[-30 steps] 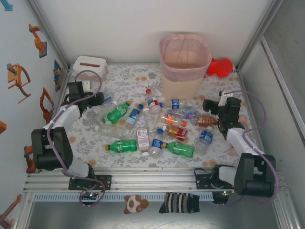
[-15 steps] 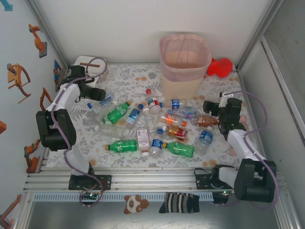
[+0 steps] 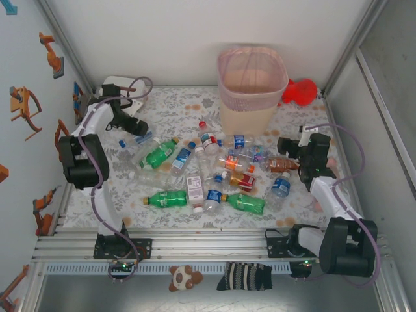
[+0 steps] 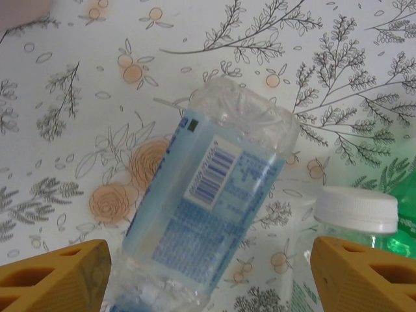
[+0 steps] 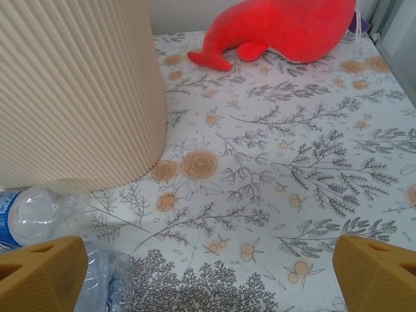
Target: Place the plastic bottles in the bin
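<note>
1. The left pincer [image 4: 211,270] hangs spread over a clear bottle [image 4: 208,195] lying near the bench's far-left corner.
2. The bottle's long axis runs between the fingers, slightly skewed.
3. It is crumpled plastic with a pale blue barcode label.
4. The right pincer [image 3: 286,145], spread and empty, is well apart from it, short of the bin [image 3: 247,120].

The bench [image 5: 312,195] is being covered by a smooth, matt sheet printed with flowers. A clear bottle [image 4: 208,201] of thin, glossy, dented plastic is being wrapped by a shiny blue label [image 4: 214,188]. The bin [image 5: 71,91] is being shown as ribbed, matt beige plastic, and the red toy [image 5: 286,26] as soft, fuzzy cloth. The left gripper [image 4: 208,246] is being seen with fingers [image 4: 52,276] of matt yellow-orange plastic.
</note>
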